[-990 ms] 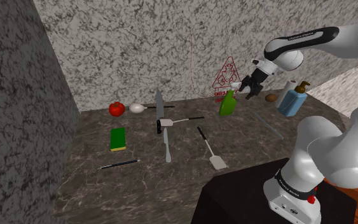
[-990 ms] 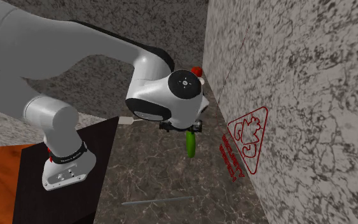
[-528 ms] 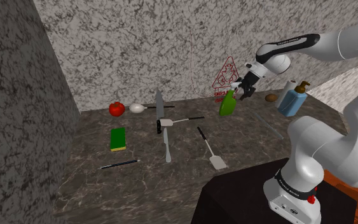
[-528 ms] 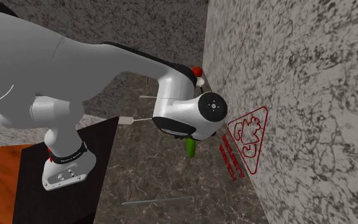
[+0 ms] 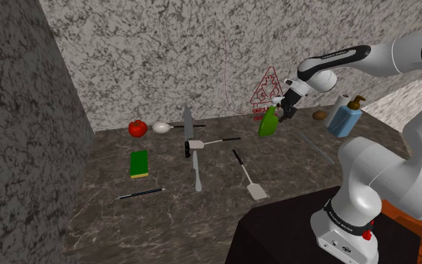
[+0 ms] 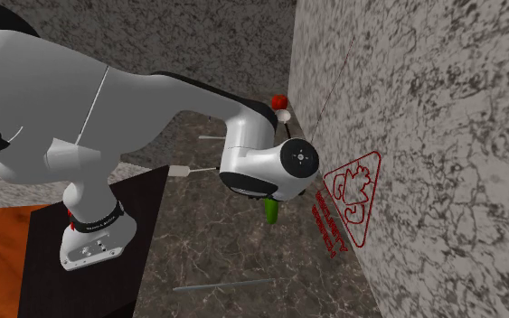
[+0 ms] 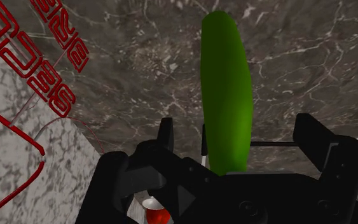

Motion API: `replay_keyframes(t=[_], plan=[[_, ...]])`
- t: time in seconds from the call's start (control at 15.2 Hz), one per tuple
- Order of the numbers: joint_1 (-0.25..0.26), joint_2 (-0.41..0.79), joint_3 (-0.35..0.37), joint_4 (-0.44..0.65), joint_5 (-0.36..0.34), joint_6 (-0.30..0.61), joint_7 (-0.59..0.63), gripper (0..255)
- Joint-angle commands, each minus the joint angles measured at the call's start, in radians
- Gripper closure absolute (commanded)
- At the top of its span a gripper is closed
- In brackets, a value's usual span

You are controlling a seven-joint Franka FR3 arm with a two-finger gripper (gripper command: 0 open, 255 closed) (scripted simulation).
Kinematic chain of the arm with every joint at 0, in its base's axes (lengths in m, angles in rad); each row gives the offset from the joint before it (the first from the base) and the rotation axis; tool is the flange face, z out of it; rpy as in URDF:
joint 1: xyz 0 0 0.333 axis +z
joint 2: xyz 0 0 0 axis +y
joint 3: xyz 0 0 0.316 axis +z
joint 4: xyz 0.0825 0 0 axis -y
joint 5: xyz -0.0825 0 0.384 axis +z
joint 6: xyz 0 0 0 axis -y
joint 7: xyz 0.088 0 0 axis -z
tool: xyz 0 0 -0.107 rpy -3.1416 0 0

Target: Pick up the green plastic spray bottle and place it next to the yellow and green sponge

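The green spray bottle [image 5: 267,123] stands upright near the back wall, below a red triangular sign [image 5: 266,88]. My gripper [image 5: 282,106] is at the right side of the bottle's upper part, open. Looking along the hand, the green bottle [image 7: 228,95] lies between the two black fingers [image 7: 166,137], which stand apart on either side and do not touch it. From the second exterior view the wrist covers most of the bottle [image 6: 270,211]. The yellow and green sponge [image 5: 139,163] lies flat far toward the shoulder view's left.
A tomato [image 5: 136,128], a white egg-like object [image 5: 161,127], a knife [image 5: 187,127], two spatulas [image 5: 248,177] and a thin black stick [image 5: 140,193] lie across the counter. A blue soap dispenser [image 5: 345,118] stands at the shoulder view's right of the bottle. Walls [image 5: 22,112] close the back and left.
The hand has moved left and down, closer to the bottle's right side, and the wrist has turned. The bottle has stayed in place.
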Motion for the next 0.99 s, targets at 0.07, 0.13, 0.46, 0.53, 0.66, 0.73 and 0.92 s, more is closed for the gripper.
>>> replay_keyframes(t=[0.07,0.13,0.46,0.53,0.66,0.73,0.92], plan=[[0.001,0.0,0.0,-0.001,0.0,0.001,0.0,0],[0.0,0.0,0.0,0.0,0.0,0.001,0.0,0],[0.0,0.0,0.0,0.0,0.0,0.001,0.0,255],[0.0,0.0,0.0,0.0,0.0,0.001,0.0,255],[0.0,0.0,0.0,0.0,0.0,0.001,0.0,255],[0.0,0.0,0.0,0.0,0.0,0.001,0.0,255],[-0.011,0.008,0.013,0.003,0.007,-0.01,0.0,255]])
